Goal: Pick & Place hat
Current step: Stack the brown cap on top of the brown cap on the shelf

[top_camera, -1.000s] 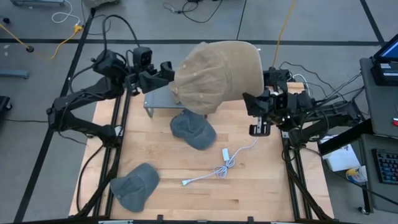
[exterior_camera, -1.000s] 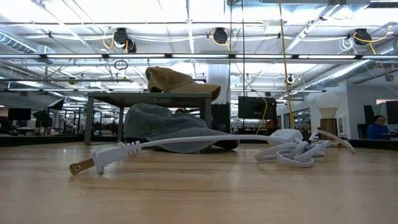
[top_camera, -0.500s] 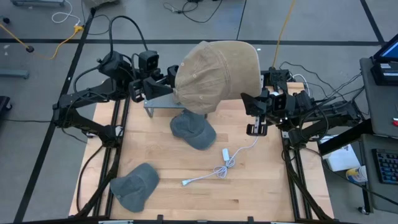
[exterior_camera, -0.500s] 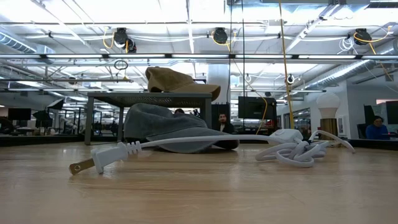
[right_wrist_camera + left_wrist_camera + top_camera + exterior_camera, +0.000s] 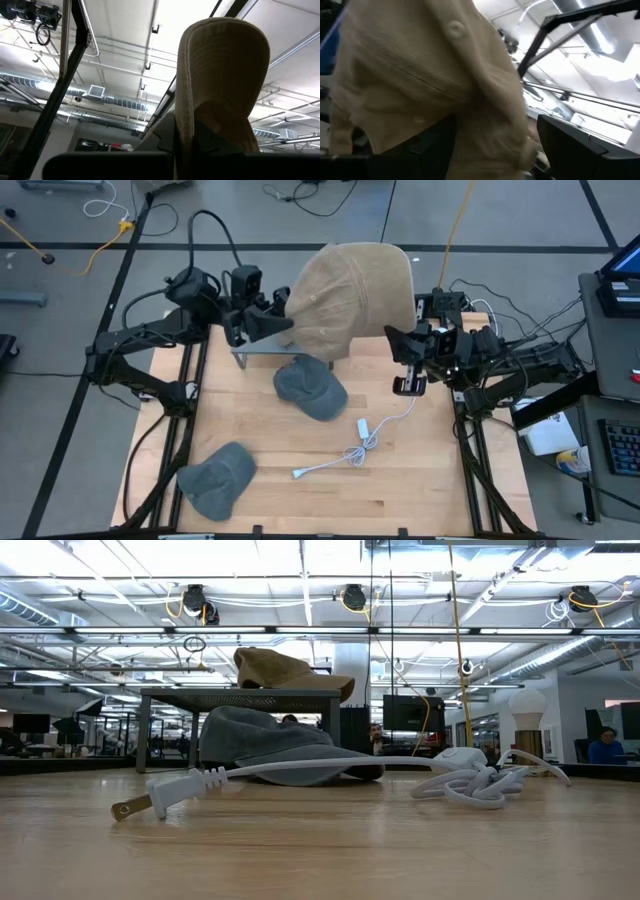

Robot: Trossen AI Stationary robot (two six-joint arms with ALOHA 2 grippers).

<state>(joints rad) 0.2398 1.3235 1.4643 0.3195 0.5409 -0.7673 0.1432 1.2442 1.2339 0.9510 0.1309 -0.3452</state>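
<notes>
A tan corduroy hat hangs high above the table's far middle, between both arms. My right gripper is at its right side, pointing up and shut on the brim. My left gripper is open at the hat's left side. In the left wrist view the crown fills the space between its two fingers; whether they touch it, I cannot tell. In the low view another tan hat lies on the grey stand; no gripper shows there. My right gripper pinches the tan hat between its two fingers at the brim's lower part, coming from below and from the table's right. The brim stands upright above the fingers. The hat is lifted clear of the table.
One grey cap lies just in front of the grey stand, and another lies near the table's near left corner. A white cable with a plug lies right of centre. In the low view the plug lies nearest.
My left gripper has moved toward the table's right, closing in on the held hat until the crown sits between its fingers. The hat has stayed about where it was. The right gripper has kept its hold.
</notes>
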